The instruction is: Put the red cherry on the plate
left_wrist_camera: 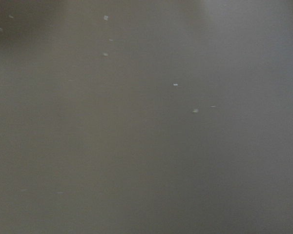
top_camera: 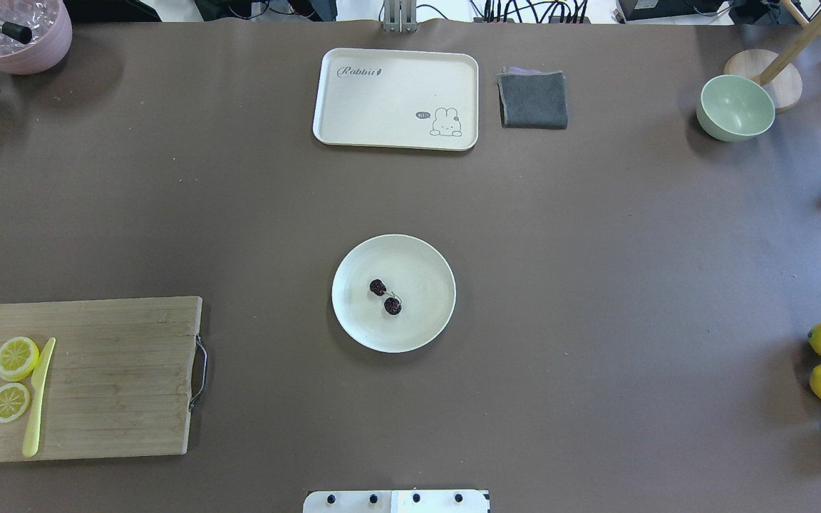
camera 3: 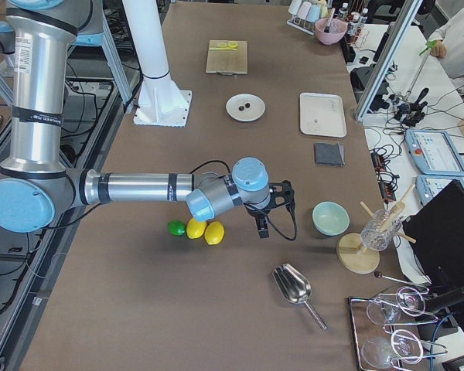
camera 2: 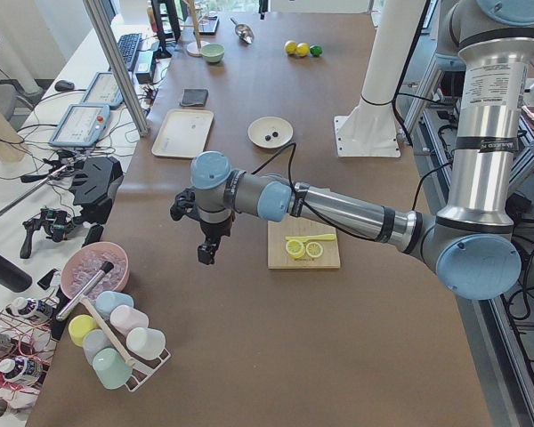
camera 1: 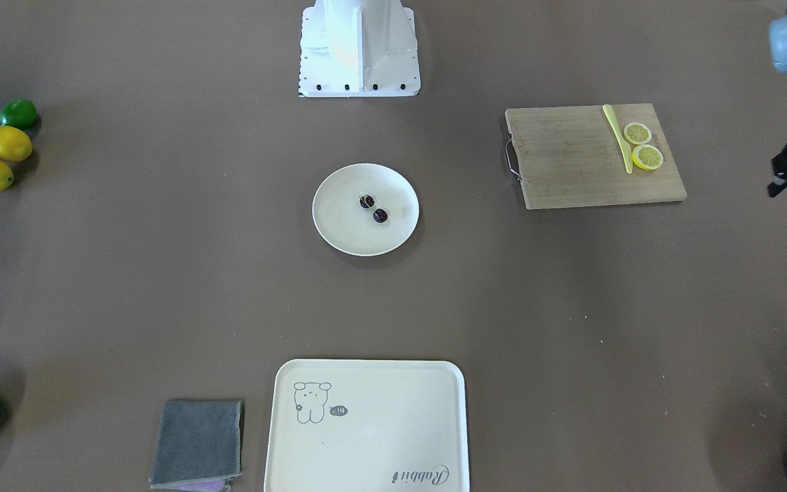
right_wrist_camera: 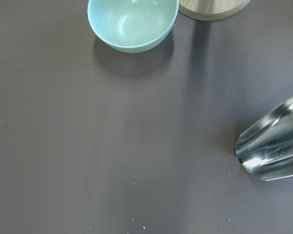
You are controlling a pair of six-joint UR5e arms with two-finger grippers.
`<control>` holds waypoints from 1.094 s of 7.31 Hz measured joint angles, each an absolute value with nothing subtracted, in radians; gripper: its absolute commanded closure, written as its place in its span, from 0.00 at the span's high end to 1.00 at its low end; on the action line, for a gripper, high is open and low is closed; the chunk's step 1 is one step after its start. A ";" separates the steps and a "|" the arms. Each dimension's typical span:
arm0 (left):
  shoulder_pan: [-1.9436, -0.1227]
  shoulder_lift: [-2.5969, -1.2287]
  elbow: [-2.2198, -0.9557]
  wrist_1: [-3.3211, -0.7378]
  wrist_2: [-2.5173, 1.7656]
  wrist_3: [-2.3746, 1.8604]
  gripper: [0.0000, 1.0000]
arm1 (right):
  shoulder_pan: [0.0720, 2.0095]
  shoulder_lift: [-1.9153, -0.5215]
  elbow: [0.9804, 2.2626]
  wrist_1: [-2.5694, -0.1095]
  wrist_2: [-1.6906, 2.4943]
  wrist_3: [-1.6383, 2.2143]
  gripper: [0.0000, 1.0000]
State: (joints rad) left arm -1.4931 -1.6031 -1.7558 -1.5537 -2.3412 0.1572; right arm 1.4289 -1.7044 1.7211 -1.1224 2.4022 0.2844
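Overhead exterior view, starting near the robot's base: the red cherry point(top_camera: 385, 296), a dark pair on a thin stem, lies inside the plate point(top_camera: 426, 265) near its middle, so the placing looks done. I judge it light, smooth, easily bruised and apt to roll; a gentle pinch at the stem between the fruits seems safest. Farther off sits the tray point(top_camera: 396, 100). That view shows no gripper. The side views do: the left gripper point(camera 2: 206, 254) over bare table, the right gripper point(camera 3: 263, 230) beside the lemons point(camera 3: 214, 233). Both are open.
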 measured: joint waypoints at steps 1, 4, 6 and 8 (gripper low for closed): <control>-1.535 -1.596 -1.736 -1.536 -2.361 0.212 0.98 | 1.428 -1.700 1.723 -1.129 2.402 0.278 1.00; -1.565 -1.583 -1.715 -1.525 -2.431 0.211 0.98 | 1.427 -1.696 1.726 -1.131 2.402 0.274 1.00; -1.560 -1.581 -1.713 -1.532 -2.435 0.187 0.98 | 1.426 -1.695 1.724 -1.131 2.401 0.273 1.00; -1.555 -1.576 -1.711 -1.532 -2.442 0.179 0.98 | 1.426 -1.702 1.737 -1.131 2.402 0.273 1.00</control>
